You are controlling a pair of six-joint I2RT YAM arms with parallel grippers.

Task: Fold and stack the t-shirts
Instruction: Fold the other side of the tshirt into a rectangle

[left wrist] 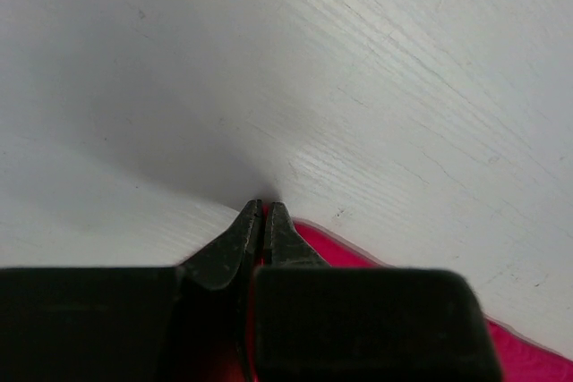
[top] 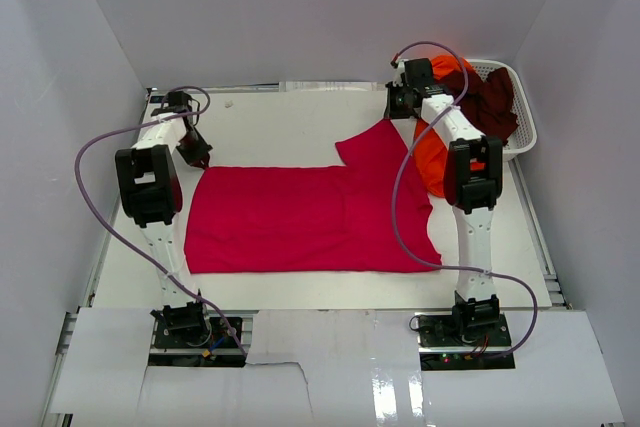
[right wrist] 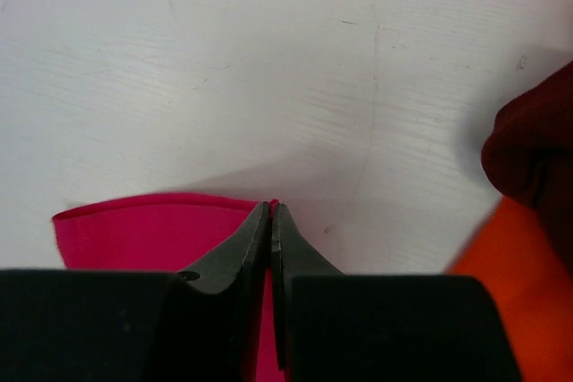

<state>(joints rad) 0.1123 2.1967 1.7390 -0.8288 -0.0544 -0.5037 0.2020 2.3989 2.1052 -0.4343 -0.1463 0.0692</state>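
On the counter [top: 270,127] the red tee [top: 310,219] lies spread flat between the two arms, its long side running left to right, with one sleeve pointing toward the far right. I think it is laid out like this so that the far edge can be lifted and brought toward me for a first fold. The left pincer [left wrist: 266,210] is at the far left corner of the tee, low on the counter. In the left wrist view its jaws are almost together with a thin line of red cloth between them, so I judge it has pinched that corner. The right pincer [right wrist: 271,207] is at the tip of the sleeve, with jaws pressed together in the same way. A bit of red shows at its tips and the sleeve hem is just to the left, so I judge it grips the sleeve. Both hold only a thin edge, so a fast lift could let the cloth slip out. The orange tee [top: 432,162] is bunched at the right, just beside the red one and against the basket [top: 525,137], partly hidden by the right arm. The maroon tee [top: 490,102] is heaped in the basket. Neither of these two is folded, and no stack is begun yet.
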